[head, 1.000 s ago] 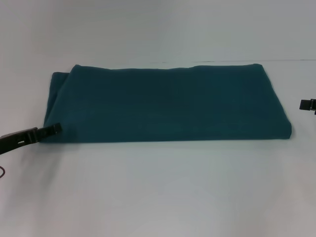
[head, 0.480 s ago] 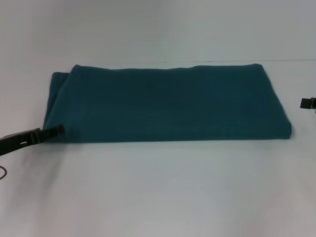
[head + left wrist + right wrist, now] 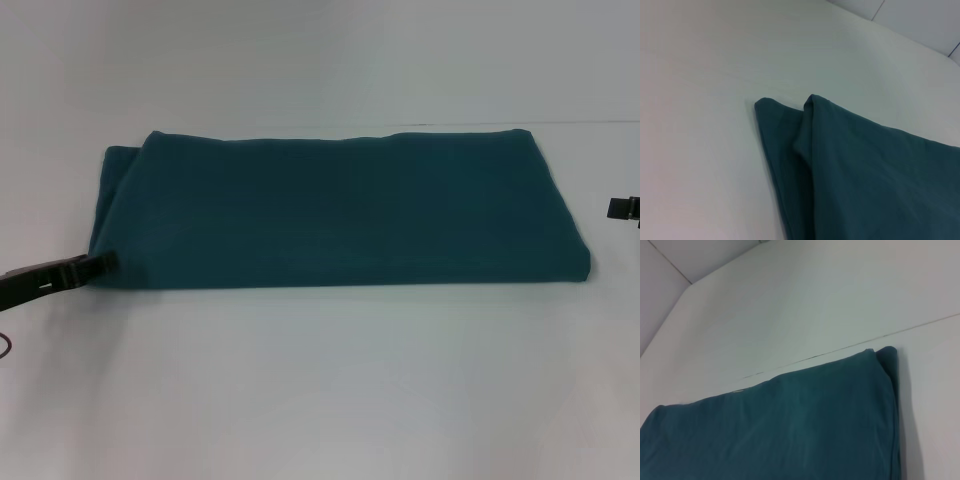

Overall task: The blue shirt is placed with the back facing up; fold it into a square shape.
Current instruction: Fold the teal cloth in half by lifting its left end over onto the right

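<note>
While the plain white table (image 3: pixel 320 380) fills every view, the dark teal-blue knit shirt (image 3: pixel 340 210) lies on it folded into a wide flat rectangle, bearing no print or writing. The left wrist view shows two stacked folded corners (image 3: pixel 807 102) at its end. Low at the shirt's near-left corner, the black left gripper (image 3: pixel 100 265) looks narrowed, whether on cloth I cannot tell. At the right edge, well apart, only the right gripper (image 3: pixel 622 208) tip shows.
</note>
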